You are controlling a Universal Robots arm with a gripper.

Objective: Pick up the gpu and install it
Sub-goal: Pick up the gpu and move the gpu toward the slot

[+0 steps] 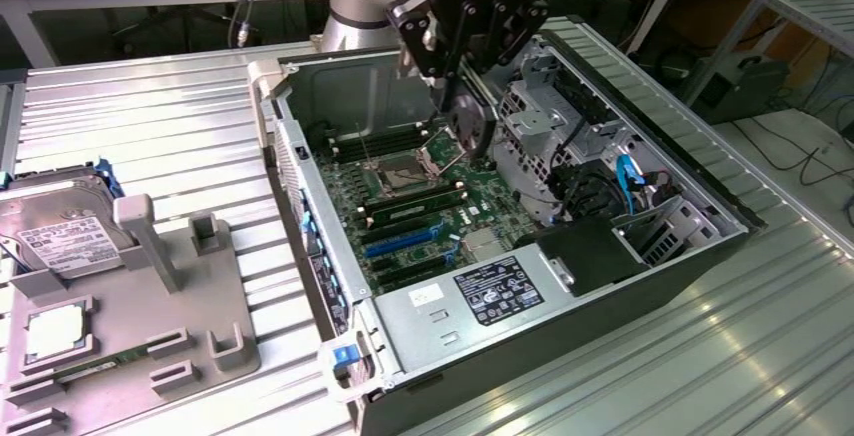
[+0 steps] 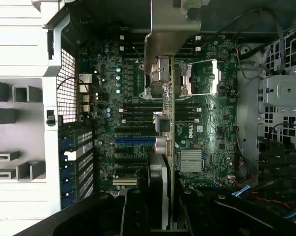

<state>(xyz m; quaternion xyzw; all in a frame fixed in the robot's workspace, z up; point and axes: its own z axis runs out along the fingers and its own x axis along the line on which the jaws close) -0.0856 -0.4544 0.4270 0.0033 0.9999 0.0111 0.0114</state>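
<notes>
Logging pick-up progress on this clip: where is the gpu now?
In the exterior view the gpu is held in the gripper over the open computer case, above the motherboard near its CPU socket.

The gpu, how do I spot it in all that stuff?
Find the big open computer case in the middle. Above its green motherboard, the robot's black fingers hold the gpu on edge. It is the one card up in the air, with a black cooler.

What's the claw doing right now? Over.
Claw shut on gpu. Gpu hangs on edge over motherboard, not seated. Blue slot looks unblocked. Over.
</notes>
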